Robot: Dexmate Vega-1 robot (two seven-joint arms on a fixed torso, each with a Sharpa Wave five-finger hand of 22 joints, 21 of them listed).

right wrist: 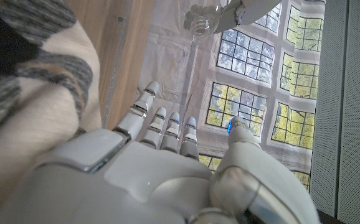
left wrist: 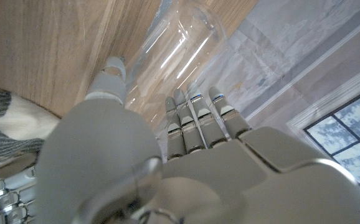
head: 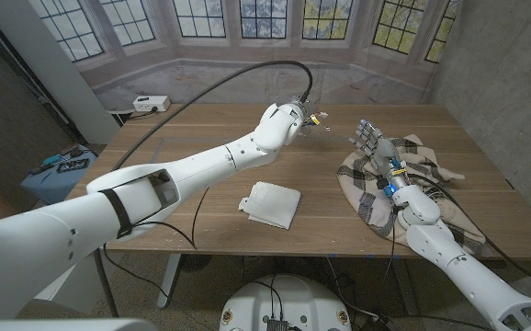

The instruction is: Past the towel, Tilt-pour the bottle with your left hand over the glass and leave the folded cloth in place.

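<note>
Nearest lies the folded cloth [head: 271,203] on the wooden surface [head: 192,156], short of both hands and untouched. The right hand [head: 373,141] is held above the plaid towel [head: 412,179], fingers [right wrist: 161,124] extended and apart, holding nothing. Farther out, the left hand [head: 288,118] is raised above the surface, fingers [left wrist: 195,121] closing around the clear bottle [left wrist: 174,50], which is tilted. Its mouth [right wrist: 200,23] points toward the right hand's side. The glass cannot be made out.
</note>
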